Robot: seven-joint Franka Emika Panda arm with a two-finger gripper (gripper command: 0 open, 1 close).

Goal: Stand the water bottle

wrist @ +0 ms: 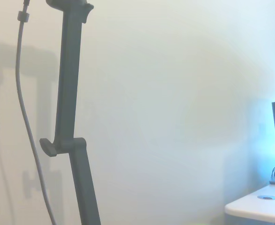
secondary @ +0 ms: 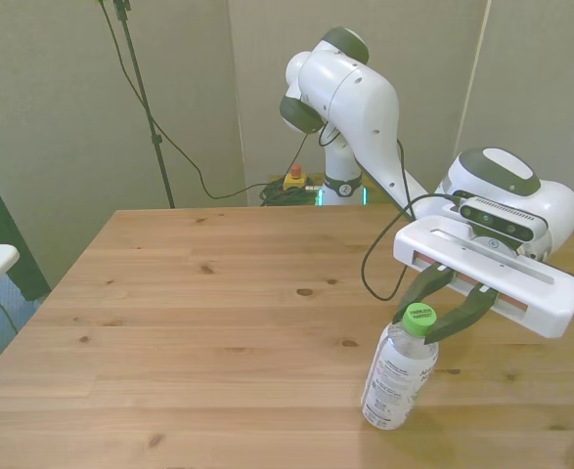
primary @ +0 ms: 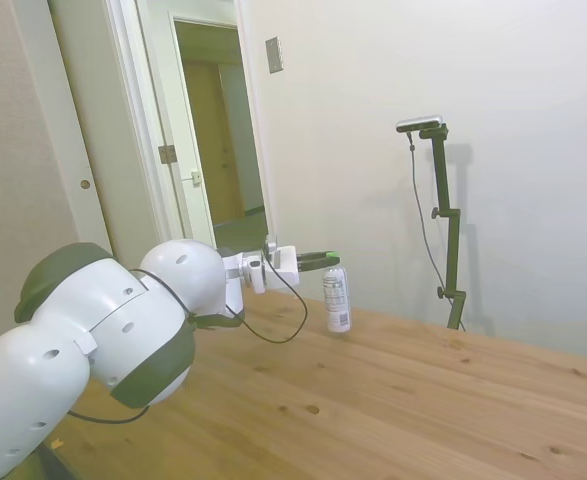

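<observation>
clenched on the bottle by its green cap, claw horizontal; slightly tilted, near the table edge, liable to topple if let go.

**Your count of what is on view**

You have one water bottle with one green cap, one gripper with two fingers, one white arm, and one wooden table. In the side view you can count one open doorway.
</observation>
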